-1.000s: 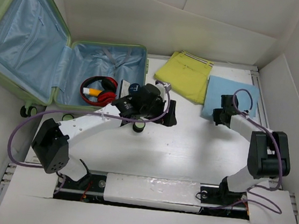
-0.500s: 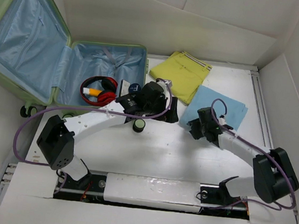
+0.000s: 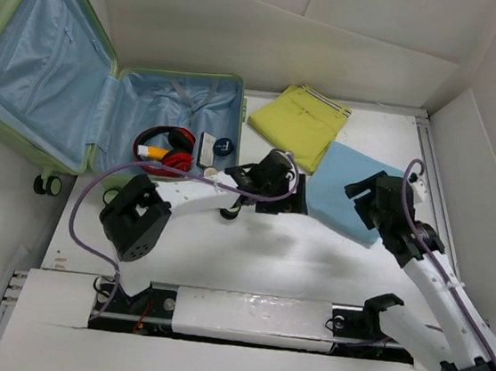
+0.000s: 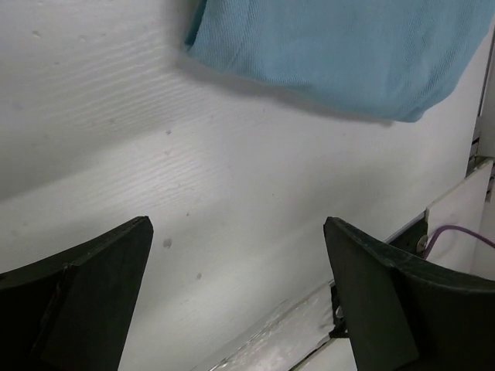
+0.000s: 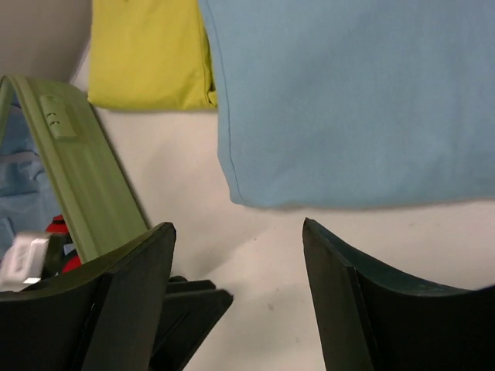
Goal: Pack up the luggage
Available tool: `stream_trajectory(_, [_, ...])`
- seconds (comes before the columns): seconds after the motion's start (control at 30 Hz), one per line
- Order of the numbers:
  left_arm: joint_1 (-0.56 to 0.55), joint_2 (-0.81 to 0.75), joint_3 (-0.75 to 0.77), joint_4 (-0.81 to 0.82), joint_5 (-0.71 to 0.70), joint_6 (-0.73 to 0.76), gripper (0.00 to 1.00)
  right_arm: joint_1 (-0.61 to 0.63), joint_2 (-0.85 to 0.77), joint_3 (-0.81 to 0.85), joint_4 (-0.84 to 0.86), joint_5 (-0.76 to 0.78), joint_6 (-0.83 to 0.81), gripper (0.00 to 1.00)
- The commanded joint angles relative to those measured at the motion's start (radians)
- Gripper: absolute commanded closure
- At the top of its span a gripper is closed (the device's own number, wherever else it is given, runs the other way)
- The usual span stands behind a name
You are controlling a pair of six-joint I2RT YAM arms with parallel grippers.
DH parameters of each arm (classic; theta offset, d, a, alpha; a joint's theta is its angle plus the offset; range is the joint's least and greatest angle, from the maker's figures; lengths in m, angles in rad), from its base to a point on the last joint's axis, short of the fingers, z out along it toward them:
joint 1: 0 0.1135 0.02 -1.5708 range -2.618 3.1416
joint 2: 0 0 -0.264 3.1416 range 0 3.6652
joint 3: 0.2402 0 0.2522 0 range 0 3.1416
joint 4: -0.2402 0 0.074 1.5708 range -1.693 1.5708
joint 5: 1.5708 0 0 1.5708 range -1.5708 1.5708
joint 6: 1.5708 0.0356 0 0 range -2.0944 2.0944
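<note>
A white table (image 3: 249, 257) is filling the scene, and plain white walls (image 3: 246, 42) are closing it in at the back and on both sides. The widest bare stretch is running across the middle and near part of the table, between the arm bases and the things along the far side. The right edge is lying close to the angled side wall.

The luggage (image 3: 38, 63) is sitting open at the far left corner. Its lid is leaning back against the left wall and its base is lying flat, with the blue lining showing in both halves. A folded light blue cloth (image 3: 350, 197) is lying right of centre. A folded yellow cloth (image 3: 298, 124) is lying just behind it, towards the back wall. Red headphones (image 3: 165, 145) are resting in the luggage base, near its front wall.

The left gripper (image 4: 236, 255) is hovering over bare table with its fingers (image 4: 85, 294) spread wide and gripping nothing. The blue cloth's edge is lying just past the tips. The luggage base is sitting to its left, near but apart.

The right gripper (image 5: 236, 263) is hanging at the blue cloth's near side, with its fingers (image 5: 124, 301) parted wide and nothing between them. The cloth is lying just ahead of the tips. The luggage is lying well off to its left, with its green shell showing beyond the left finger in the wrist view.
</note>
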Motion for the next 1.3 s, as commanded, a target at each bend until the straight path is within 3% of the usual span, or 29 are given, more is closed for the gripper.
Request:
stream_trajectory(0.0, [-0.029, 0.034, 0.06, 0.119, -0.024, -0.134, 0.1, -0.018, -0.075, 0.082, -0.137, 0.04, -0.21, 0.27])
stream_trajectory(0.3, [-0.075, 0.292, 0.157, 0.164, -0.045, -0.394, 0.05, -0.018, -0.201, 0.163, -0.281, -0.12, -0.43, 0.27])
stream_trajectory(0.57, [-0.084, 0.398, 0.192, 0.176, -0.144, -0.606, 0.13, -0.018, -0.303, 0.168, -0.347, -0.193, -0.528, 0.27])
stream_trajectory(0.77, [-0.104, 0.514, 0.347, 0.051, -0.192, -0.715, 0.16, -0.018, -0.337, 0.205, -0.381, -0.256, -0.586, 0.27])
stream_trajectory(0.93, [-0.133, 0.577, 0.451, -0.067, -0.244, -0.836, 0.28, -0.006, -0.348, 0.223, -0.37, -0.339, -0.628, 0.27])
stream_trajectory(1.07, [-0.133, 0.619, 0.556, -0.165, -0.302, -0.876, 0.44, 0.037, -0.368, 0.257, -0.361, -0.351, -0.628, 0.27])
stream_trajectory(1.2, [-0.133, 0.629, 0.577, -0.241, -0.351, -0.887, 0.7, 0.06, -0.386, 0.268, -0.37, -0.361, -0.628, 0.27])
stream_trajectory(1.27, [-0.121, 0.629, 0.577, -0.264, -0.379, -0.869, 0.96, 0.072, -0.397, 0.277, -0.384, -0.35, -0.637, 0.27])
